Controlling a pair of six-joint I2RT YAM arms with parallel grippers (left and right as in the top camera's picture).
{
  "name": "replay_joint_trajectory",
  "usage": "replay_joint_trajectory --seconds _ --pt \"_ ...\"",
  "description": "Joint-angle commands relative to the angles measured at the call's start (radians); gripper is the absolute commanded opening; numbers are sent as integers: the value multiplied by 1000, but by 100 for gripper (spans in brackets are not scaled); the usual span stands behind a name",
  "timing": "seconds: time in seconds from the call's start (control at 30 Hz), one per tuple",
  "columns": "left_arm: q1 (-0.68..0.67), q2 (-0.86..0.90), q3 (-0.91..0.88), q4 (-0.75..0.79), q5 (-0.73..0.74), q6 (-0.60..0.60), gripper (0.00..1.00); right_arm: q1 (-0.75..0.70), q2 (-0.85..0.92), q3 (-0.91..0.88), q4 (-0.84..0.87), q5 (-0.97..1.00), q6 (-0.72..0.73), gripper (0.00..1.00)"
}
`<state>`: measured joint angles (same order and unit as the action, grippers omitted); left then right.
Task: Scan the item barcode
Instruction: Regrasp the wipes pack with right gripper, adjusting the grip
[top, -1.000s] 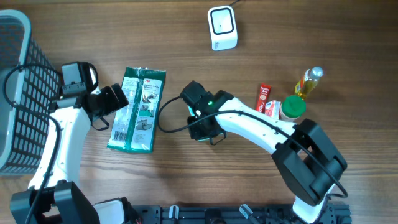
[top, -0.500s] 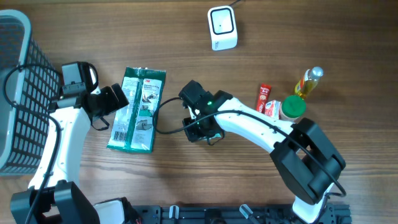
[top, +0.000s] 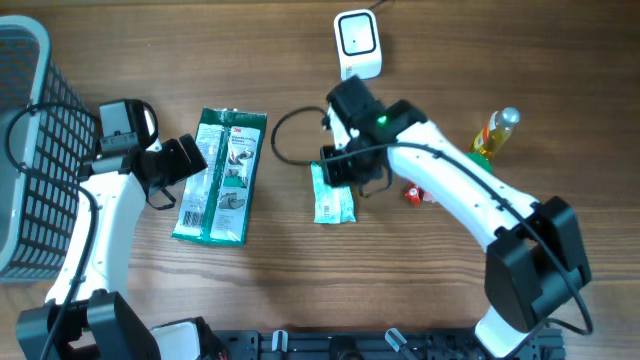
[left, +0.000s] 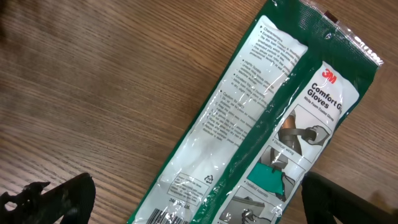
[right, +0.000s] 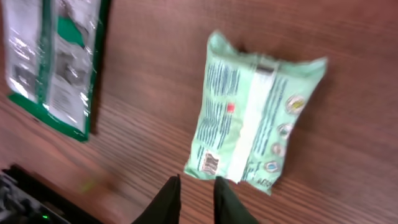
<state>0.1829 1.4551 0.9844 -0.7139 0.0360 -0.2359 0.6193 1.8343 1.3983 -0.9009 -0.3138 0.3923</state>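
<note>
The green packet (right: 255, 112) is laid just past the right gripper (right: 197, 186), long side pointing away, jaws nearly pressed together, empty.

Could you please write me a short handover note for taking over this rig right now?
Left gripper: jaws wide open over the gloves pack, holding nothing.
Right gripper: jaws nearly closed, empty, near the green pouch.
Both lie flat on the table; the scanner stands farther back.
Done: nothing is at the scanner yet.
Left: grasp an item, show its barcode to the scanner.
</note>
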Motion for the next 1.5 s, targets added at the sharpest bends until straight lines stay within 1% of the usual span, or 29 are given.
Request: replay_joint_trajectory --seconds 0.0,0.13,0.27,0.4,0.6,0.67,0.73,0.83,0.9,1.03,1.17,1.2,1.3,1.47 --pt "-3 2 -4 0 8 20 100 48 21 -84 58 -2 58 16" --pt "-3 2 -4 0 8 20 100 52 58 -172 143 -3 107 15" --pt "-3 2 -4 0 8 20 100 52 122 -235 247 -47 124 15" --pt "-3 2 -4 0 8 20 100 45 150 -232 253 -60 130 15" --pt "-3 2 -4 0 8 20 100 9 58 -126 201 -158 79 16" --pt "-3 2 -4 0 8 20 100 9 35 -123 204 -217 66 19" --pt "-3 2 -4 0 8 20 100 9 36 -129 201 -321 23 19" --pt "-3 2 -4 0 8 20 100 10 39 -154 208 -317 26 19" --pt "-3 2 -4 0 8 20 100 10 47 -180 250 -304 39 18" --pt "-3 2 -4 0 8 20 100 10 58 -288 419 -274 140 17" --pt "-3 2 -4 0 8 20 100 9 79 -400 554 -243 221 17" --pt "-3 2 -4 0 8 20 100 10 83 -410 570 -243 221 17" --pt "-3 2 -4 0 8 20 100 8 86 -407 576 -245 220 17" --pt "-3 2 -4 0 8 20 100 2 51 -312 571 -325 207 18"
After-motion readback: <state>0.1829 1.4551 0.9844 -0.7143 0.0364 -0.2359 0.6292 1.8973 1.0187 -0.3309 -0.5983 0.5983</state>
